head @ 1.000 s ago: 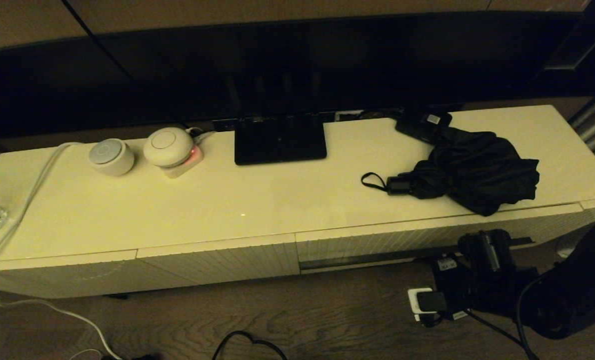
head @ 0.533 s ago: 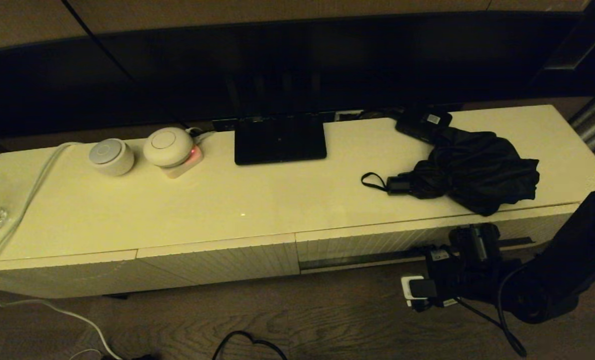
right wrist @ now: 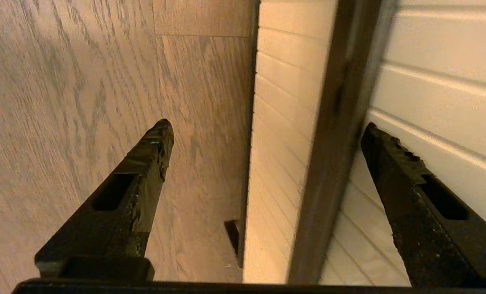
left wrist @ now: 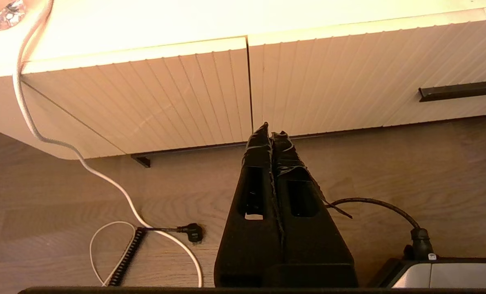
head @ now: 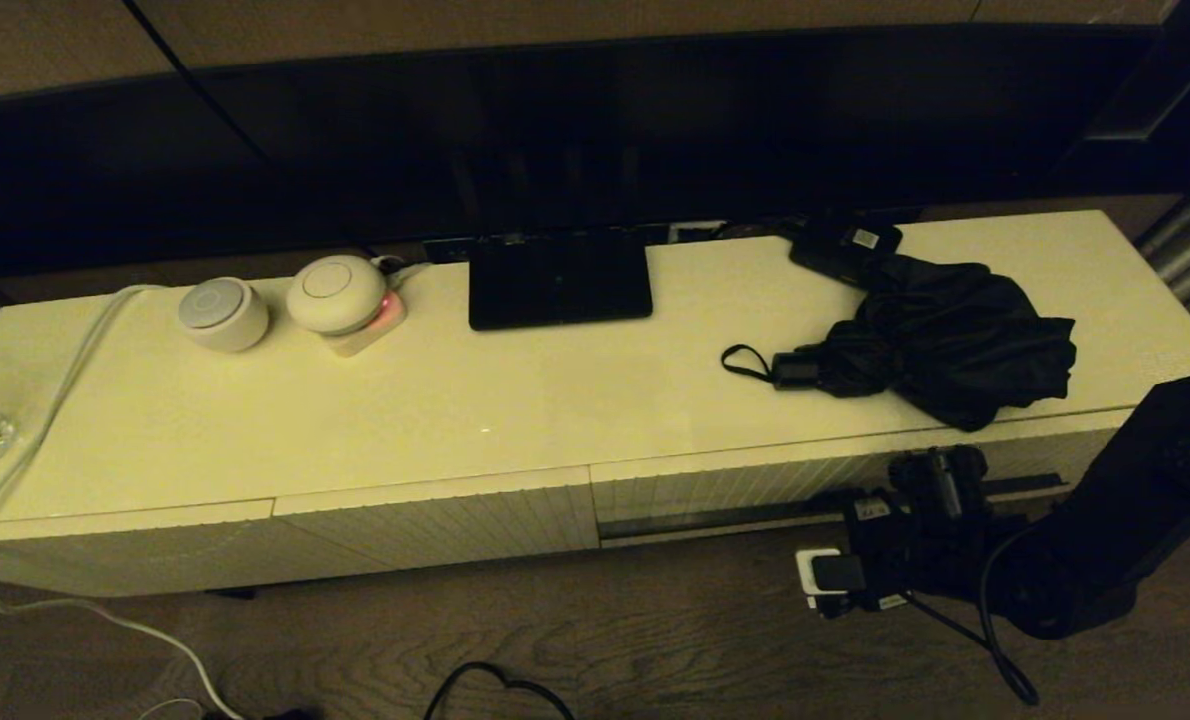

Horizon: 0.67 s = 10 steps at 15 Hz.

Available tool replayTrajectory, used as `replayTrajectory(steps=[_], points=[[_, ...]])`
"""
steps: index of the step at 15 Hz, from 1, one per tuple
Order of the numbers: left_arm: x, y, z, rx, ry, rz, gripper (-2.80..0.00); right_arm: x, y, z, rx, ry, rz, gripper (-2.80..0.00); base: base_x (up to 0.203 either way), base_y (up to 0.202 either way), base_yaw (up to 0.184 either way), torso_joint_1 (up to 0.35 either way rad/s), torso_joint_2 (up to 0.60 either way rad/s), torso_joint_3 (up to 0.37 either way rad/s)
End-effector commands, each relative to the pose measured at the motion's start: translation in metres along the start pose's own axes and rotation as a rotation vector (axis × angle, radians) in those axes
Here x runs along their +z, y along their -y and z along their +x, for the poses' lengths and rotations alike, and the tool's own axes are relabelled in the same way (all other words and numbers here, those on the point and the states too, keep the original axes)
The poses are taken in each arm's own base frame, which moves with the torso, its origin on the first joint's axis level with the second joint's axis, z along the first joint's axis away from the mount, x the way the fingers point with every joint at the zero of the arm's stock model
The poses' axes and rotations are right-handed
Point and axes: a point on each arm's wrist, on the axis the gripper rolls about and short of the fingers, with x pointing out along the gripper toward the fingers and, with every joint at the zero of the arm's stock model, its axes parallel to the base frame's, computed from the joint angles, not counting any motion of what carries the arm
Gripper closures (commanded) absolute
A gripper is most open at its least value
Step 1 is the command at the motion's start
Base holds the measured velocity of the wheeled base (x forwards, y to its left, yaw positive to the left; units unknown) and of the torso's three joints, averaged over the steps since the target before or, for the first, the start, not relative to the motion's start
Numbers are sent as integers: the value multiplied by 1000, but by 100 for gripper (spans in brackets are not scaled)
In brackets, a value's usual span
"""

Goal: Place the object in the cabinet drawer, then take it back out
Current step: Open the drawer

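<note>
The black compact umbrella (head: 955,340) lies on the right of the cabinet top, with its handle and wrist loop (head: 745,362) pointing left. Below it, the ribbed cream cabinet drawer (head: 745,488) looks closed, and its long dark slot handle (head: 705,520) runs along its lower part. My right gripper (head: 940,472) is low in front of that drawer. In the right wrist view it (right wrist: 267,130) is open, with the slot handle (right wrist: 333,143) running between its fingers. My left gripper (left wrist: 270,128) is shut on nothing and hangs above the floor before the left panels.
A small flat black box with a white label (head: 847,245) lies behind the umbrella. A dark stand base (head: 560,278) sits mid-top, with two white round devices (head: 222,313) (head: 337,292) to its left. A white cable (head: 45,430) trails off the left end to the floor.
My right arm has lowered and moved in toward the drawer front, bringing the gripper up to the slot handle. The umbrella has not moved.
</note>
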Motion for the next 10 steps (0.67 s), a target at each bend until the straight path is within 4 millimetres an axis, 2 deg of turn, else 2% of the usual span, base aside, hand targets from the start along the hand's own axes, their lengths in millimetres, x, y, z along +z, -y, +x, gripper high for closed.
replayTrajectory(steps=[1,4,10], points=[[-1,0,0,1,-3,0,0,0,-10,5,39,0,12,-280,0,0,0,0,0,0],[-1,0,0,1,-3,0,0,0,-13,5,49,0,13,-280,0,0,0,0,0,0],[-1,0,0,1,-3,0,0,6,-30,-17,108,11,6,-280,0,0,0,0,0,0]])
